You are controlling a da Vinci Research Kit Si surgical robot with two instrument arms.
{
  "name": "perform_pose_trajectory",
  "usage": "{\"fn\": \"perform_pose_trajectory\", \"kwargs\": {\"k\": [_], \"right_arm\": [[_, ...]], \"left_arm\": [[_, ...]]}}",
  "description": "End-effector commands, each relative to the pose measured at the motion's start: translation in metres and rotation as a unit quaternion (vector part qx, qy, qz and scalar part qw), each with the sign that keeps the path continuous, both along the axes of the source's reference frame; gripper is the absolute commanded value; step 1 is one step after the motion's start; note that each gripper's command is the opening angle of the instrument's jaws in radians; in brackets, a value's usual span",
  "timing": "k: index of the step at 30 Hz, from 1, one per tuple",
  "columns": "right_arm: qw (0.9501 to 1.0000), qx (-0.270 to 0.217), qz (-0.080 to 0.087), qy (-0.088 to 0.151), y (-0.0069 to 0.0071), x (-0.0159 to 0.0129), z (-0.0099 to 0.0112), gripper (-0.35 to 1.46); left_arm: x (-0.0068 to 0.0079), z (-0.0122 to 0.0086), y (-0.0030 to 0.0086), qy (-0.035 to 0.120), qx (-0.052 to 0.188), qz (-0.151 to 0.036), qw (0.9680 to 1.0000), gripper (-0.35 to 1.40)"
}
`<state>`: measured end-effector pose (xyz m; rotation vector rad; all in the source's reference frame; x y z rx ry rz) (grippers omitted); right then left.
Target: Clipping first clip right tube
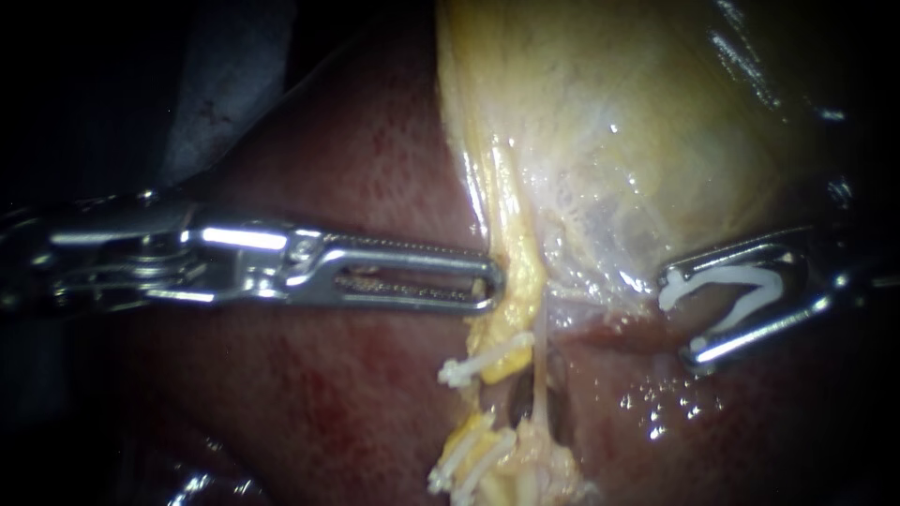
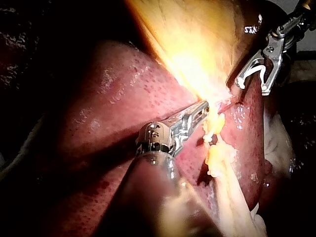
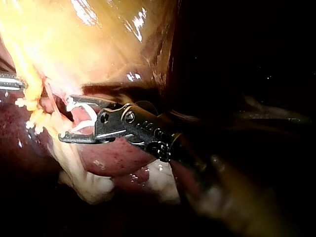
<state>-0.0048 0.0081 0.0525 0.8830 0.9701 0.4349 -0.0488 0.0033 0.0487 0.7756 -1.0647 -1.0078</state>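
- My left instrument comes in level over the liver. Its long slotted jaws lie together, and their tips are closed on the edge of the yellow strand that hangs from the gallbladder.
- From the left wrist camera, the left instrument shows the same hold. Its tips are buried in bright yellow tissue where the gallbladder narrows.
- My right instrument sits off to the right, low against the gallbladder's edge. Its jaws stand wide apart, but both cradle the open clip, a white V with its mouth facing the tubes.
- The right tube is the thin pale cord just right of the yellow strand, running down to the fatty clump below.
- The open clip is well apart from the right tube, with bare wet liver between them.
- The upper white clip lies across the yellow strand below my left instrument's tips. Two lower white clips, side by side, cross it further down.
- From the right wrist camera, the right instrument points at the pale strands. The open clip arches between its jaws and stops short of the strands.
- In that view, the tip of my left instrument meets the yellow tissue ahead of the right instrument.
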Motion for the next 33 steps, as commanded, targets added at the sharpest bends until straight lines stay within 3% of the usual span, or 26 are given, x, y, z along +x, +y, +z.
{"fn": "perform_pose_trajectory", "kwargs": {"k": [1, 9, 20, 33], "right_arm": [[1.0000, -0.001, 0.000, 0.000, 0.0000, 0.0000, 0.0000, 0.47], [1.0000, -0.001, 0.000, 0.000, -0.0001, 0.0001, 0.0000, 0.47], [1.0000, -0.004, 0.004, -0.002, -0.0007, 0.0011, 0.0001, 0.47], [0.9999, -0.005, -0.013, 0.003, -0.0037, 0.0039, 0.0022, 0.47]], "left_arm": [[0.0000, -0.0001, 0.0000, 0.000, 0.000, 0.000, 1.0000, -0.35], [0.0010, -0.0010, 0.0004, -0.004, 0.003, 0.004, 1.0000, -0.35], [0.0058, -0.0046, 0.0022, -0.001, 0.008, -0.010, 0.9999, -0.35], [0.0061, -0.0053, 0.0022, 0.000, 0.008, -0.013, 0.9999, -0.35]]}}
